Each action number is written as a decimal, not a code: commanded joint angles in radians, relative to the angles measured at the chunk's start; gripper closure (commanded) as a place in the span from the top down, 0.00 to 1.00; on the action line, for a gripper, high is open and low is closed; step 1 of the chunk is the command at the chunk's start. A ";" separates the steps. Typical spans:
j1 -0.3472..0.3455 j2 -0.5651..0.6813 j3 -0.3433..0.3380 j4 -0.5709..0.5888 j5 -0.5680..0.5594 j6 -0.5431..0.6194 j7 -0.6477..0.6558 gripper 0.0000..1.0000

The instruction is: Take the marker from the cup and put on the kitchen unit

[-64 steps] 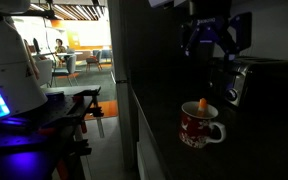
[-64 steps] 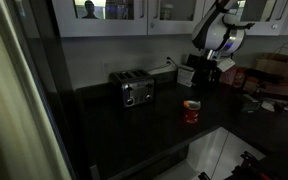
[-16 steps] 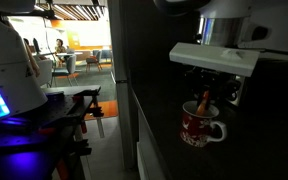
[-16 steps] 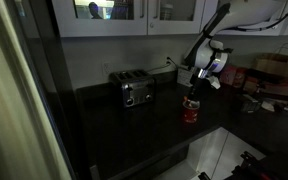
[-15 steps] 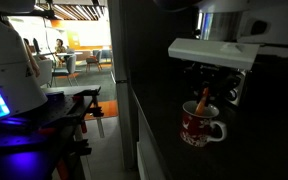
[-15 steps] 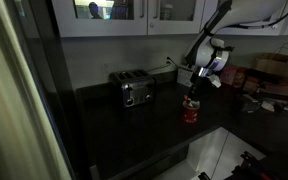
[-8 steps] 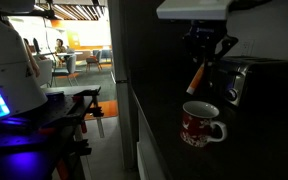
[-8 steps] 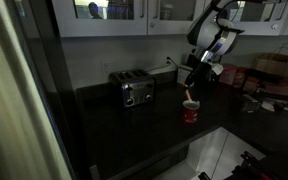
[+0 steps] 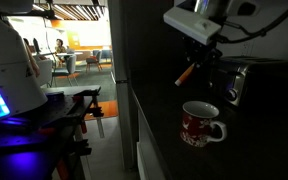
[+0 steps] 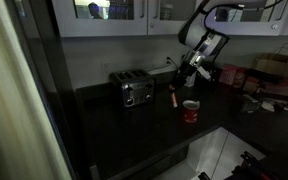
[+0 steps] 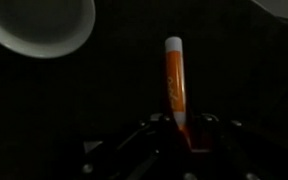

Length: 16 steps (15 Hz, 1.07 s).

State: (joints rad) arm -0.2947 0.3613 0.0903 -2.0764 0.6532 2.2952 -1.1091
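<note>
The orange marker (image 9: 187, 72) hangs tilted in the air, pinched at its upper end by my shut gripper (image 9: 197, 58). It is up and to the side of the red cup (image 9: 202, 123), clear of the rim. In the other exterior view the marker (image 10: 174, 95) dangles from the gripper (image 10: 185, 72), between the toaster and the cup (image 10: 190, 110). The wrist view shows the marker (image 11: 174, 80) sticking out from my gripper (image 11: 178, 135) over the dark kitchen unit (image 11: 64, 110), with the cup's pale inside (image 11: 42, 22) at the top left.
A dark four-slot toaster (image 10: 136, 91) stands on the kitchen unit (image 10: 109, 130) beside the cup. More items and a paper bag (image 10: 275, 72) crowd the counter's far end. The counter's front edge (image 9: 137, 120) drops to the floor close to the cup.
The gripper has lifted the marker up out of the cup and carried it sideways, away from the cup and toward the toaster side. The cup has stayed in place.
</note>
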 commanded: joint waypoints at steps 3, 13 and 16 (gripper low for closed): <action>0.055 0.223 0.012 0.213 -0.008 -0.061 0.113 0.05; 0.127 0.435 0.046 0.457 -0.246 -0.241 0.413 0.05; 0.146 0.462 0.024 0.507 -0.277 -0.334 0.556 0.05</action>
State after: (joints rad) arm -0.1571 0.7906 0.1237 -1.6383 0.4212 2.0705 -0.6965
